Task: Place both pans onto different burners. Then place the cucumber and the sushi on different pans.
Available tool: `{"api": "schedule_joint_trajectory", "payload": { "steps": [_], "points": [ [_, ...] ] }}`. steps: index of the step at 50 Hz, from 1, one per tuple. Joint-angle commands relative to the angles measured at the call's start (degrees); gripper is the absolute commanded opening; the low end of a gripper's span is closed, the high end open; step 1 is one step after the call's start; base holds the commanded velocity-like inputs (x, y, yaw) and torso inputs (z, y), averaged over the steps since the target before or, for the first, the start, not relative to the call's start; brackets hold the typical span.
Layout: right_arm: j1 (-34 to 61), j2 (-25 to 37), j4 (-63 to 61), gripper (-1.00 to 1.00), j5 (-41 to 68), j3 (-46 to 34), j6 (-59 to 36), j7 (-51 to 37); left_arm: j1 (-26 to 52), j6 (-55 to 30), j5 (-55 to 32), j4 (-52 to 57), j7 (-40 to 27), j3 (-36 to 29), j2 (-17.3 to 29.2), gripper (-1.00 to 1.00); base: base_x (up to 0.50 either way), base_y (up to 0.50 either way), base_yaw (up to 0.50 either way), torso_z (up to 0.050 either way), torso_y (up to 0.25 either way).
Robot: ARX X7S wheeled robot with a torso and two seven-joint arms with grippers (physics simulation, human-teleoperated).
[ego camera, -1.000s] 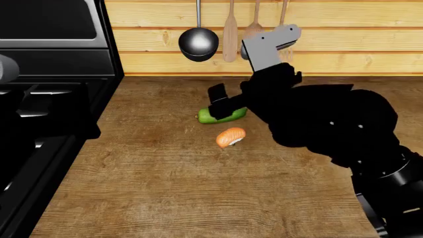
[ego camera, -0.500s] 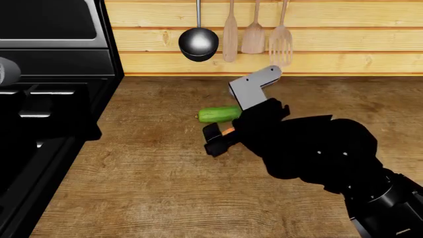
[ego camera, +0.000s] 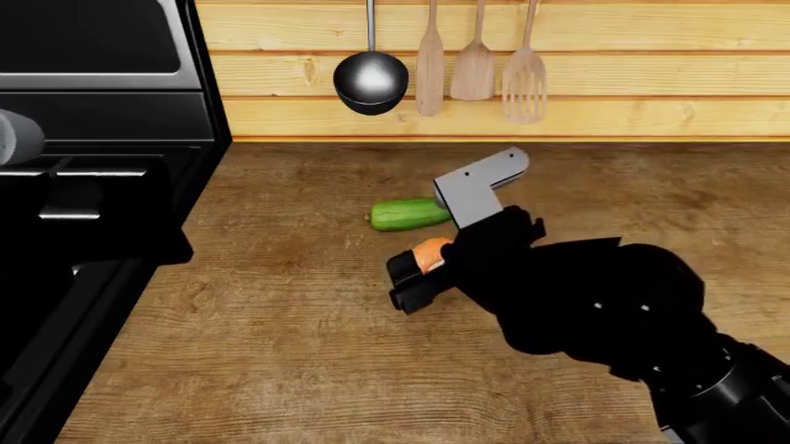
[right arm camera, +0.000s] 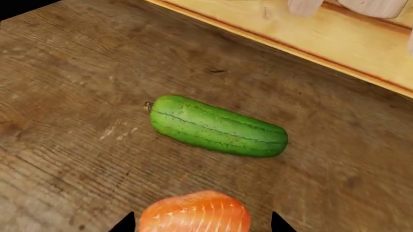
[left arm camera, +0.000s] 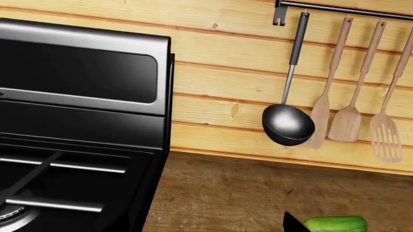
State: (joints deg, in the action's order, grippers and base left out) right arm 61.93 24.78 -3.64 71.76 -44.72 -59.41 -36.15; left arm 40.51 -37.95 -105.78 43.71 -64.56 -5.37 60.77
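Observation:
The green cucumber (ego camera: pixel 409 215) lies on the wooden counter, and also shows in the right wrist view (right arm camera: pixel 218 125) and the left wrist view (left arm camera: pixel 335 224). The sushi (ego camera: pixel 432 252) lies just in front of it, half hidden by my right gripper (ego camera: pixel 415 279). In the right wrist view the right gripper (right arm camera: pixel 203 225) is open. Its fingertips (right arm camera: pixel 126 224) stand on either side of the sushi (right arm camera: pixel 195 212) with small gaps. The black stove (ego camera: pixel 74 231) is at the left, with a grate (left arm camera: pixel 65 166) and part of a burner (left arm camera: pixel 7 212). Both pans are out of view. My left gripper shows over the stove.
A steel ladle (ego camera: pixel 370 79), two wooden spatulas (ego camera: pixel 473 74) and a slotted turner (ego camera: pixel 524 83) hang on the wooden wall behind the counter. The stove's raised back panel (left arm camera: pixel 77 72) stands at the far left. My right arm (ego camera: pixel 593 296) covers the counter's right front.
My right gripper has moved from over the cucumber toward me and down to the sushi. The cucumber is now uncovered, and the sushi sits between the fingers.

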Motion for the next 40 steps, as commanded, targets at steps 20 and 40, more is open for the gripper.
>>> {"api": "schedule_joint_trajectory", "payload": {
  "steps": [20,40],
  "points": [
    [-1.01,-3.54,9.17,1.00,-5.14,-3.23,4.52,5.72,-1.33,0.00,2.09,0.30,1.91,0.46,-0.39,1.00,0.00,0.00,0.00,0.000,0.000],
    [-1.95,-2.91,8.65,-1.00,-2.94,-2.21,3.77,4.33,-2.31,0.36,2.70,0.17,2.22,0.75,-0.62,1.00,0.00,0.00,0.00,0.000,0.000]
  ]
}}
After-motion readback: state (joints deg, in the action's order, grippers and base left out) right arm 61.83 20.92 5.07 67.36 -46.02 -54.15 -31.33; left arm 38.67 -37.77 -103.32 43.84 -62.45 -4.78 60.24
